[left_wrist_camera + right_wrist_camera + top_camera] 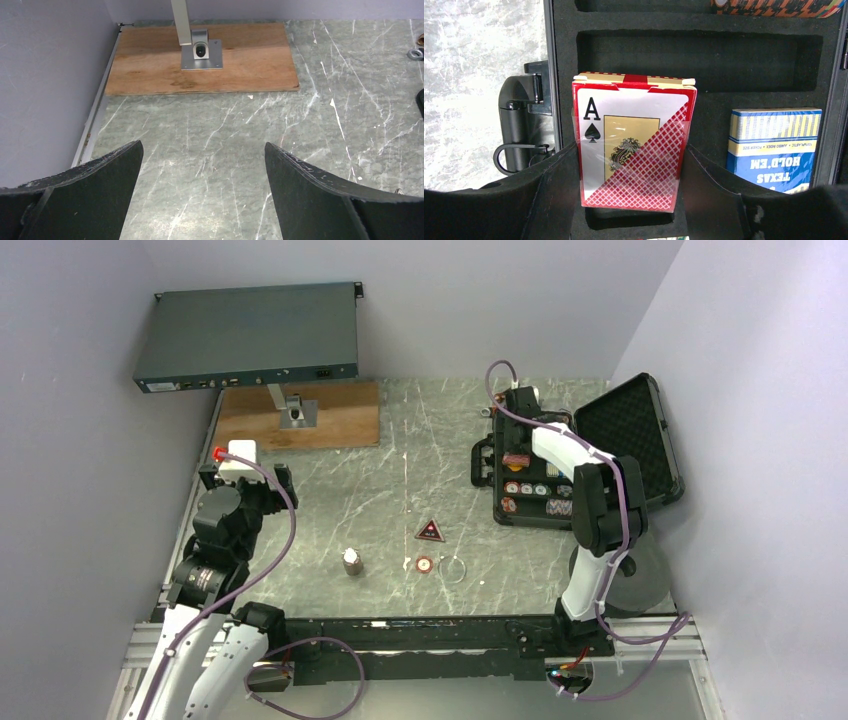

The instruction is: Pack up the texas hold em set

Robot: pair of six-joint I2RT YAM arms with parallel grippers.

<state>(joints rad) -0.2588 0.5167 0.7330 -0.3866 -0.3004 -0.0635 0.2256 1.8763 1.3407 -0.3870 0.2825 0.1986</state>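
The black poker case point(487, 472) lies open at the right, its lid point(630, 432) folded back. My right gripper point(634, 165) is shut on a red card deck point(634, 145) showing an ace of spades. It holds the deck upright, its lower end at an empty foam slot point(634, 217). A blue card deck point(774, 150) sits in the slot beside it. Chip rows point(540, 490) fill the near part of the tray. A red triangular marker point(430, 531), a round chip point(425, 564), a clear ring point(454, 568) and a small metal piece point(352, 561) lie on the table. My left gripper point(203, 165) is open and empty over bare table at the left.
A wooden board point(298, 415) with a metal stand point(200, 50) lies at the back left, under a grey rack unit point(248, 338). Walls close in the left, back and right sides. A long empty foam slot point(699, 60) lies beyond the red deck.
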